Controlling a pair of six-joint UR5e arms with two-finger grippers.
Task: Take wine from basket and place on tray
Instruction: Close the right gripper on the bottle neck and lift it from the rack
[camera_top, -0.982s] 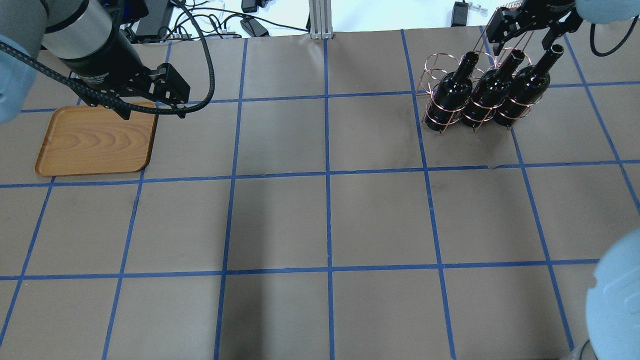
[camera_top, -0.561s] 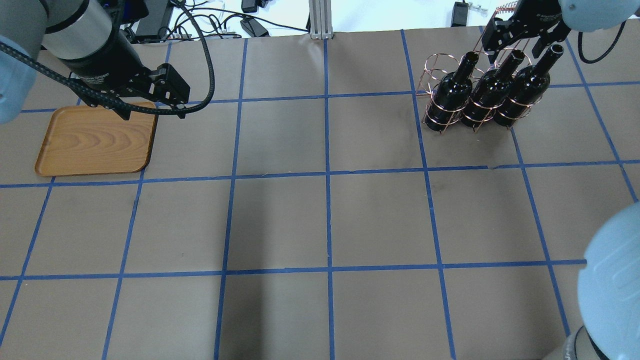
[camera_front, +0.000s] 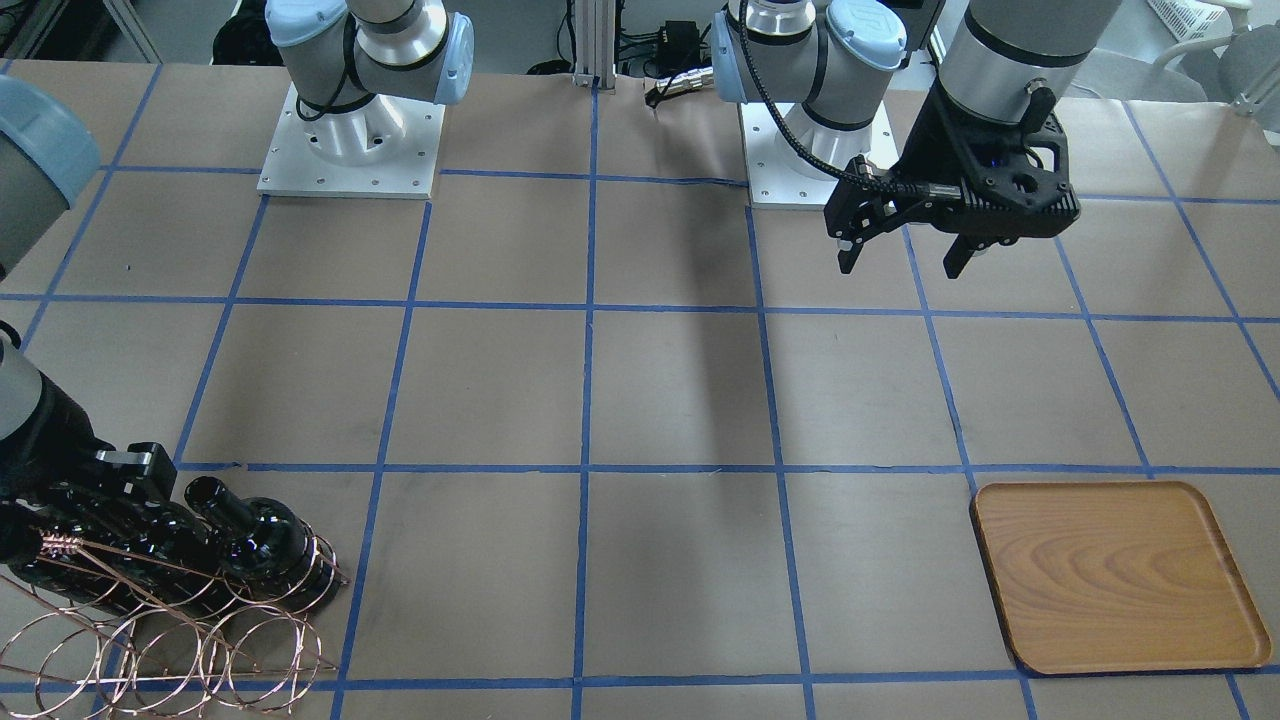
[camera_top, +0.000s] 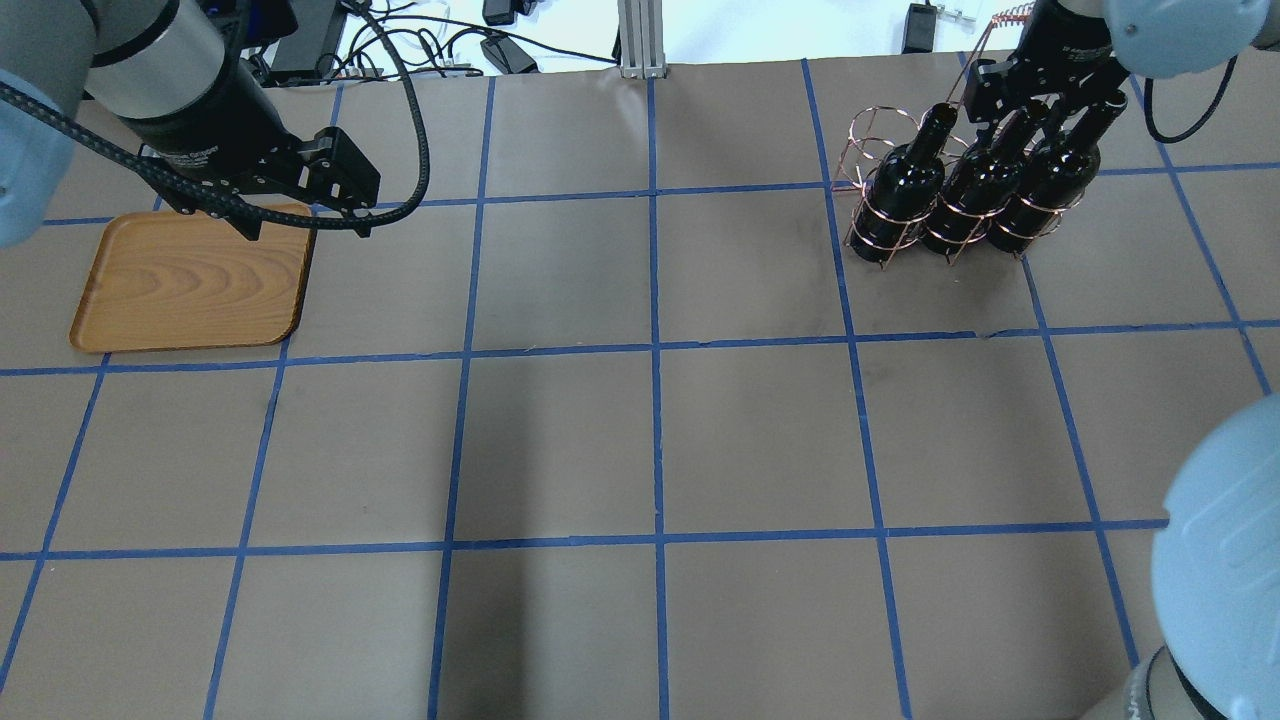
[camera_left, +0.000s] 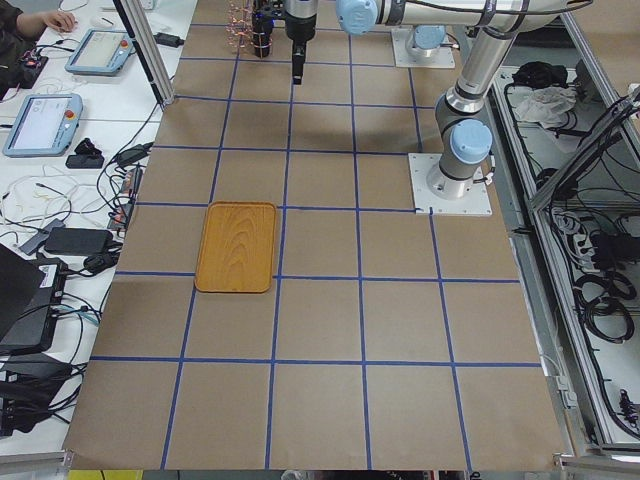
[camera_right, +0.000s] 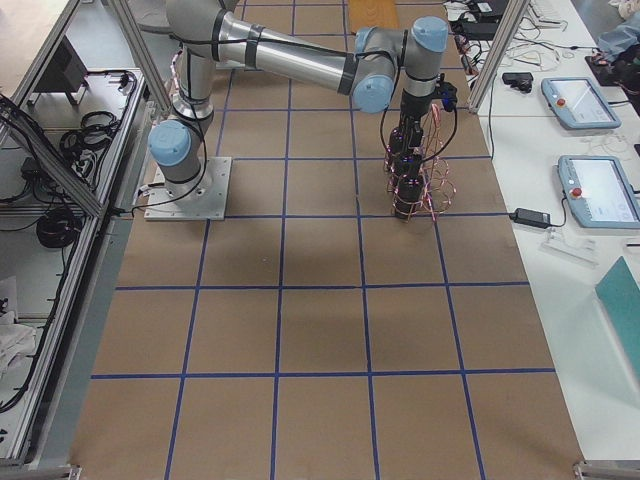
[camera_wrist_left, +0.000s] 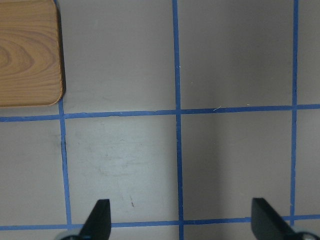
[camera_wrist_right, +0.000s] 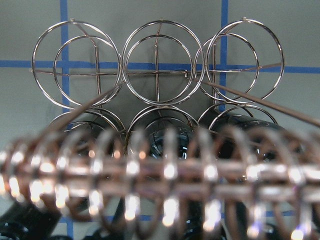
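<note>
Three near-black wine bottles lie side by side in the copper wire basket (camera_top: 868, 132) at the far right: left (camera_top: 905, 180), middle (camera_top: 975, 185), right (camera_top: 1050, 175). My right gripper (camera_top: 1030, 105) is closing, its fingers either side of the middle bottle's neck. The right wrist view shows the basket rings (camera_wrist_right: 157, 65) behind the blurred coil handle. The wooden tray (camera_top: 190, 285) lies at the far left and shows empty in the front view (camera_front: 1110, 575). My left gripper (camera_top: 305, 228) is open and empty, hovering above bare table, clear of the tray.
Cables and power bricks (camera_top: 500, 50) and an aluminium post (camera_top: 640, 40) lie beyond the table's far edge. The two arm bases (camera_front: 350, 130) stand at the robot side. Blue tape lines grid the brown table. Operator tablets (camera_left: 100, 50) sit off the table.
My right gripper has moved toward the bottles and lower, and now straddles the middle bottle's neck. The left arm, tray and bottles have not moved.
</note>
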